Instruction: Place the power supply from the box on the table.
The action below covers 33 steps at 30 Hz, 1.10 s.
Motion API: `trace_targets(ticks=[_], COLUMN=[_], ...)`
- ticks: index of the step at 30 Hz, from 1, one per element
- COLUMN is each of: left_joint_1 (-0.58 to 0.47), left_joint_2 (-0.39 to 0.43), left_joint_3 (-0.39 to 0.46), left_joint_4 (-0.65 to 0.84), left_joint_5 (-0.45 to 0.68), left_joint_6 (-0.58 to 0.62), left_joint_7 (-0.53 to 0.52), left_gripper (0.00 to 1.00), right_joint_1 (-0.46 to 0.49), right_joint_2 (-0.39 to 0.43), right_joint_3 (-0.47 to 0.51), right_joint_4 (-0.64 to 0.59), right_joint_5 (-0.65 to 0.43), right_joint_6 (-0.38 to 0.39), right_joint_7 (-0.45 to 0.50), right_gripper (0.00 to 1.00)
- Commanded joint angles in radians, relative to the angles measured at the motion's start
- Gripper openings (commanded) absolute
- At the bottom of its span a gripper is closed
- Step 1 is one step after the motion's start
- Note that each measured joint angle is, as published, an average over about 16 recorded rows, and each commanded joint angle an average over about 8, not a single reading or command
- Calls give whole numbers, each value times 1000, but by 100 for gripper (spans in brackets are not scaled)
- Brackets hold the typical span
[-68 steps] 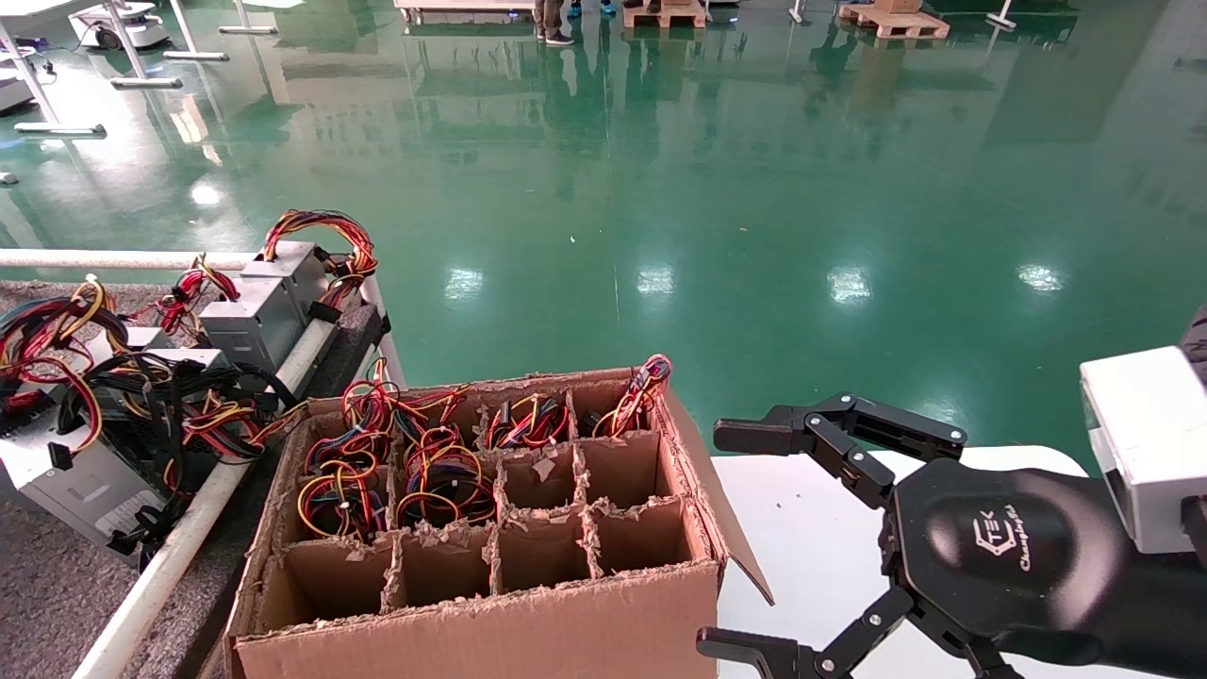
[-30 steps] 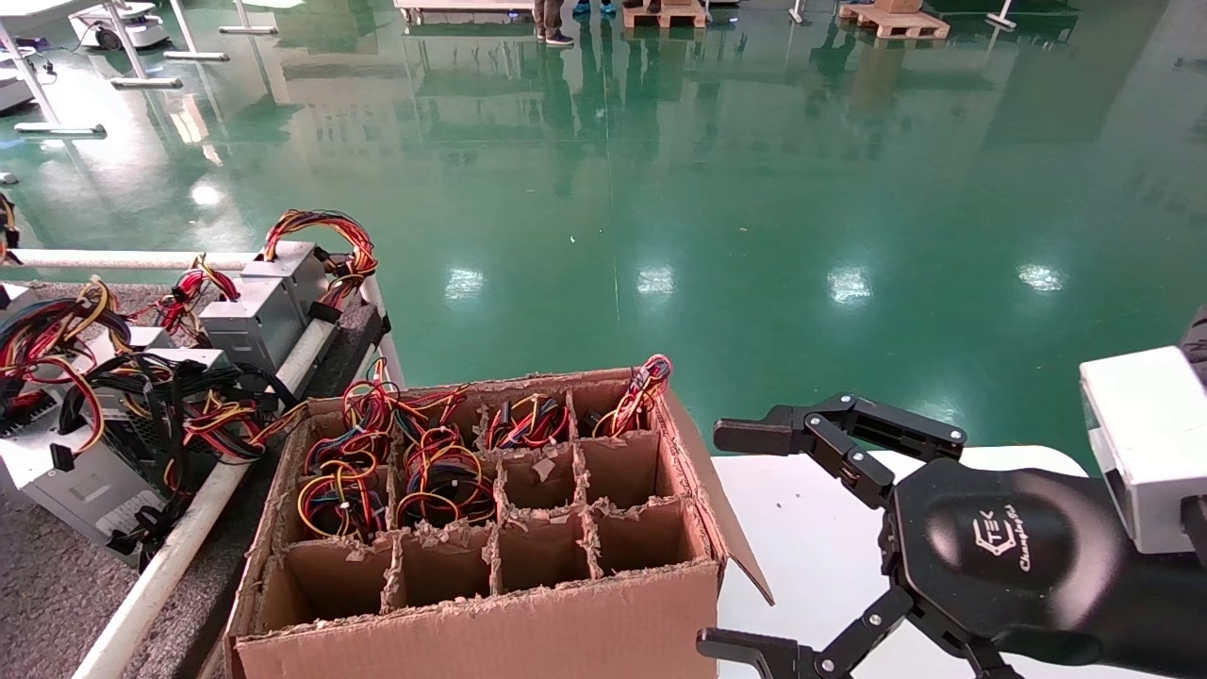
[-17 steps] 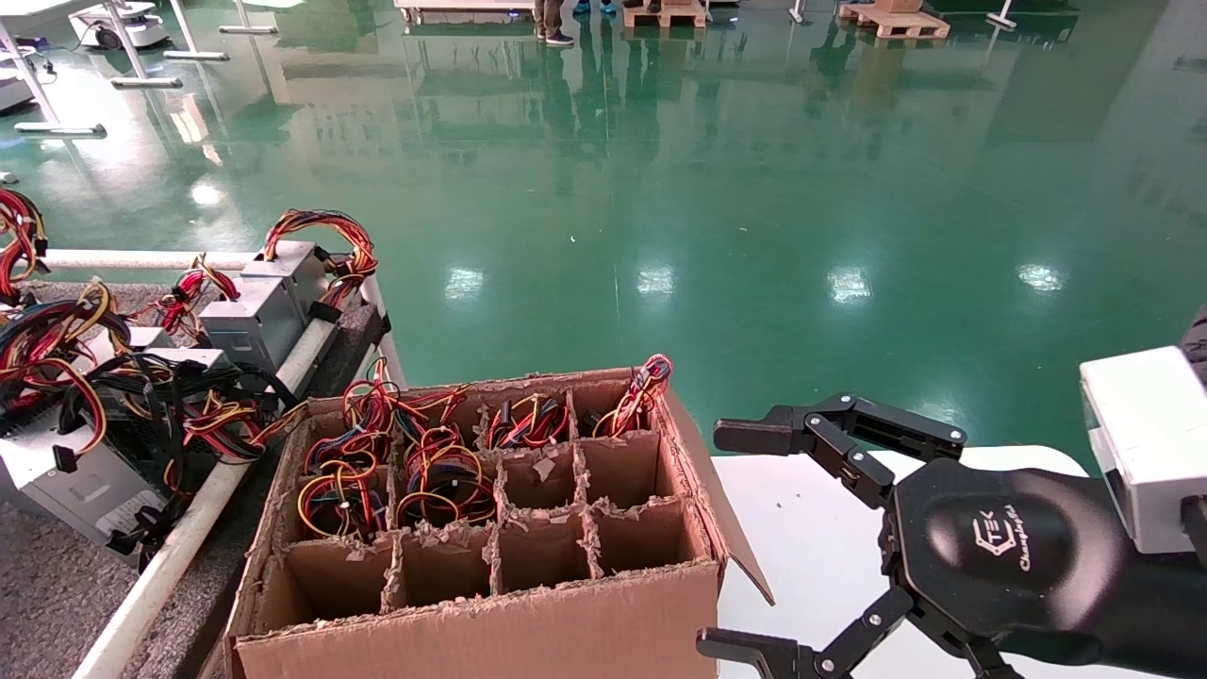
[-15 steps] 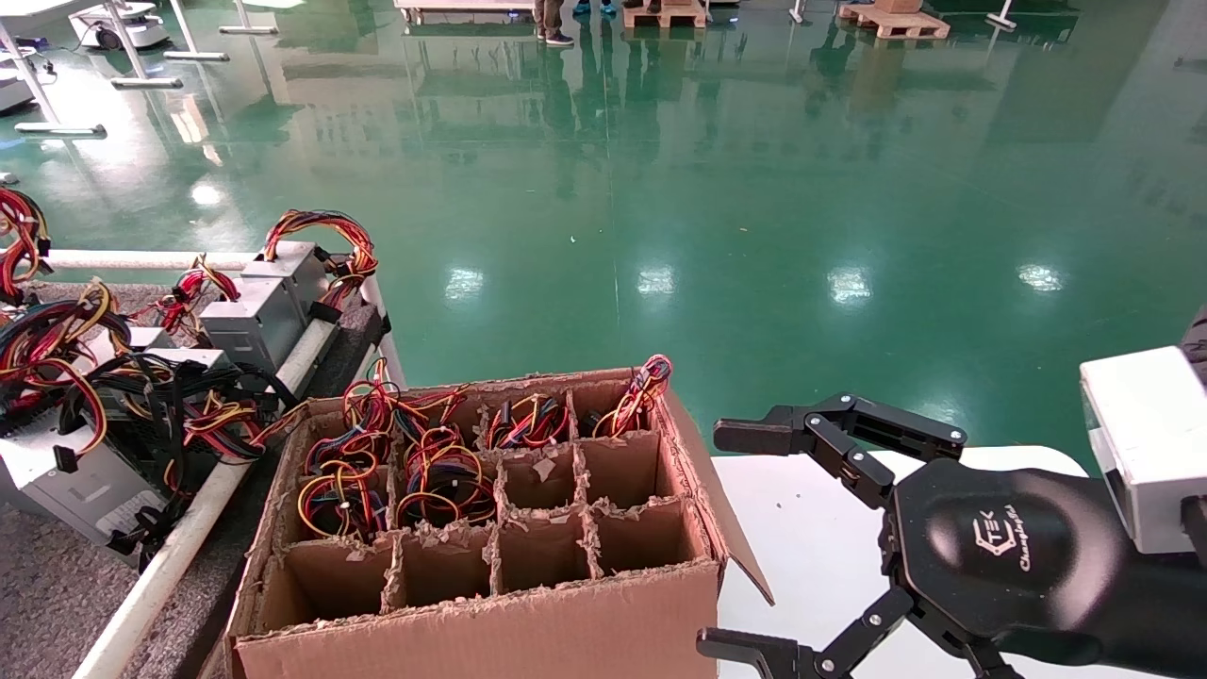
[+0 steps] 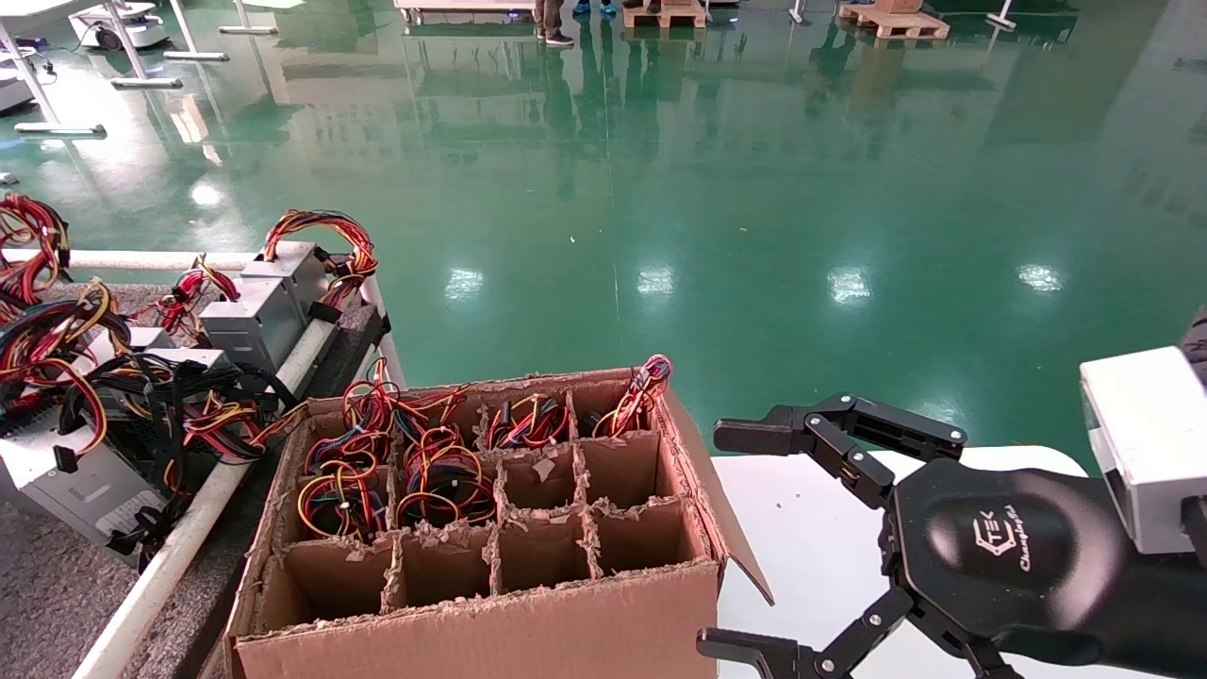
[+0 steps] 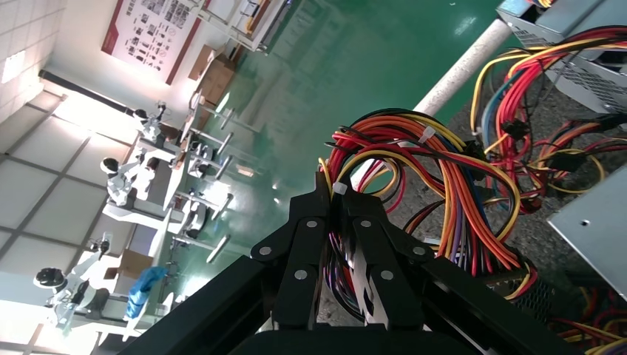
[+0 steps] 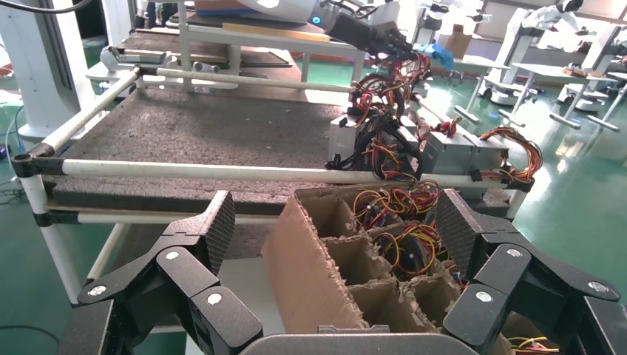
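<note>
In the left wrist view my left gripper (image 6: 336, 194) is shut on the power supply's (image 6: 451, 177) thick loop of red, orange, yellow and black wires, above the dark grey table (image 6: 551, 222). Its boxy body hangs mostly hidden below the wires. In the head view only those wires (image 5: 21, 275) show, at the far left edge over the table (image 5: 47, 585). The right wrist view shows the left arm (image 7: 370, 33) far off with the bundle hanging under it. The box (image 5: 471, 651) stands at centre with wire bundles in its far cells. My right gripper (image 5: 728, 540) is open beside the box's flap.
Several silver-grey units with wire bundles (image 5: 259, 306) crowd the table's far right corner, against the white tube rail (image 5: 189, 538). The right arm hovers over a smooth white tabletop (image 5: 811, 528). The box's near cells (image 5: 542, 547) are empty. Green floor lies beyond.
The held wire bundle has come into the head view at the far left edge and drifted rightward over the table. The right arm and the box have not moved.
</note>
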State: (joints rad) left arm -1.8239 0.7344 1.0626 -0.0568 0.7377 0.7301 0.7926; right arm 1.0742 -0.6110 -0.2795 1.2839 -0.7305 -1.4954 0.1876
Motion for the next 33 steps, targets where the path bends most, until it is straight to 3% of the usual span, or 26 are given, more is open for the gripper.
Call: trace_targets(ticks=[1,33], left_joint_1=[6,67], left_joint_2=[0,-2], left_joint_3=[-2,-61], left_joint_4=[1,19], left_joint_5=[-2,-64], left_joint_6=[4,4], left_joint_7=[-2,-9], left_gripper=[100,100], right_joint_1=[0,0], right_joint_2=[0,0], right_joint_3=[0,0], right_joint_4=[0,0], right_joint_5=[0,0], right_joint_6=[0,0], right_joint_7=[0,0], right_gripper=[100,100])
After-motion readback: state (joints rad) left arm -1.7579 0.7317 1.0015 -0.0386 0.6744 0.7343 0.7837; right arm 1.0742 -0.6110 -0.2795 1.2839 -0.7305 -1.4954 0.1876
